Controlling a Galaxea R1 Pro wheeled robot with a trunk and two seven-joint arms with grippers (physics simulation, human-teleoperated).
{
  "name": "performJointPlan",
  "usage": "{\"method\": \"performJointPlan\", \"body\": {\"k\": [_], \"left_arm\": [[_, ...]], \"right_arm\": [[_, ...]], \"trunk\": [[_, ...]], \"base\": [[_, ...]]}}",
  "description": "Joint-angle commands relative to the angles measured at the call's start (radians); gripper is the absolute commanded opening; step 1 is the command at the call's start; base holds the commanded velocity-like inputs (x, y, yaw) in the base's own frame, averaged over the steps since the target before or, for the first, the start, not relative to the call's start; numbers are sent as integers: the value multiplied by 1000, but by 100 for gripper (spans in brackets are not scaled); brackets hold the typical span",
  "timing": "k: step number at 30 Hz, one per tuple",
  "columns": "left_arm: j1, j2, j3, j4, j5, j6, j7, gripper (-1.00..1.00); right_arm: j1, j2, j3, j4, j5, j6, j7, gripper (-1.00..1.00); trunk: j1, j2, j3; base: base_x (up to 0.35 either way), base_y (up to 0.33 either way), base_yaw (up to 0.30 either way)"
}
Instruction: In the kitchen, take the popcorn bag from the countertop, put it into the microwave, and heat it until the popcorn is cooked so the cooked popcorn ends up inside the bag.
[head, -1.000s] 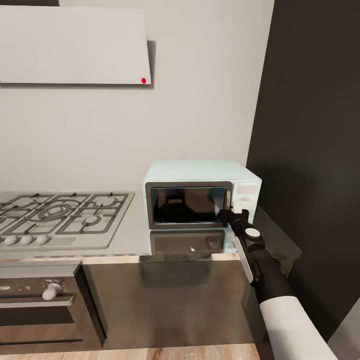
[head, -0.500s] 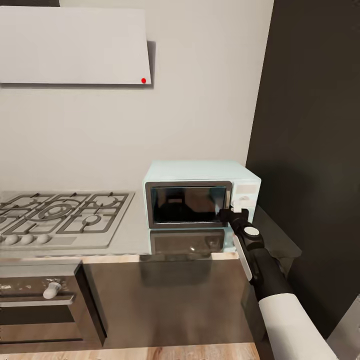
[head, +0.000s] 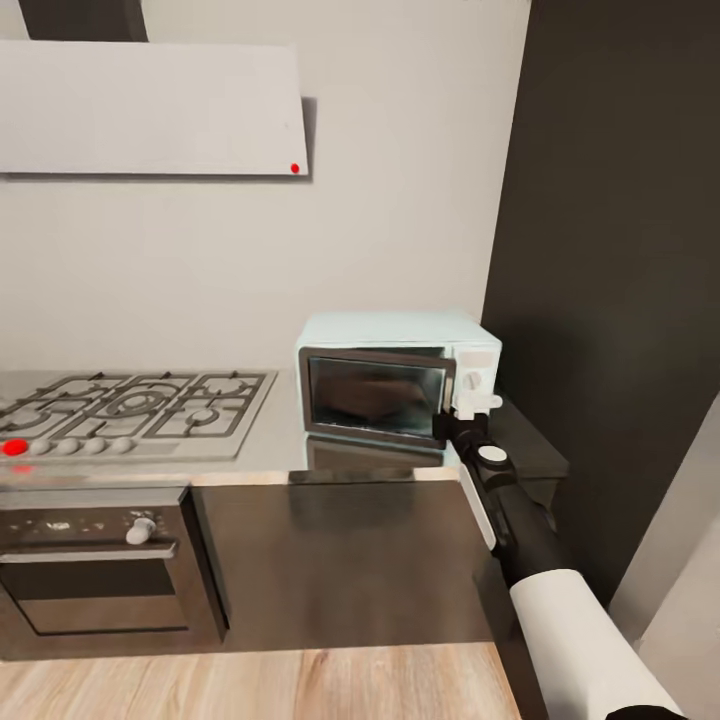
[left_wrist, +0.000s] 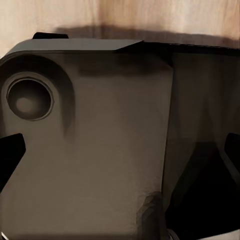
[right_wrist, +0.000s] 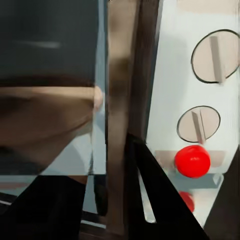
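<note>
While my right pincer (head: 447, 428) pinches the microwave (head: 400, 375) door edge, I risk slipping off mid-swing.

One microwave (head: 398, 385) stands on the one countertop (head: 270, 445) — with two round knobs (right_wrist: 199, 125) and one red button (right_wrist: 192, 161) on its side panel. Left of the microwave lies one gas hob (head: 130, 412), one oven (head: 95, 565) below it — one white hood (head: 150, 108) above.

the microwave (head: 398, 385) door (head: 378, 394) has swung ajar, pulled by the right hand (head: 447, 425).
</note>
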Motion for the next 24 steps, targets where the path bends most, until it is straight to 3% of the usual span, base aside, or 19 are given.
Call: {"method": "performJointPlan", "body": {"k": [1, 15, 24], "left_arm": [[0, 0, 0, 0, 6, -3, 0, 100], [0, 0, 0, 0, 7, -3, 0, 100], [0, 0, 0, 0, 7, -3, 0, 100]], "right_arm": [[-1, 0, -29, -2, 21, 8, -10, -100], [-1, 0, -29, -2, 21, 8, -9, -100], [-1, -1, -30, -2, 19, 9, -9, -100]], "trunk": [[-1, -1, -1], [-1, -1, -1], [-1, -1, -1]], "base": [[-219, 0, 0], [-167, 0, 0], [-1, 0, 0]]}}
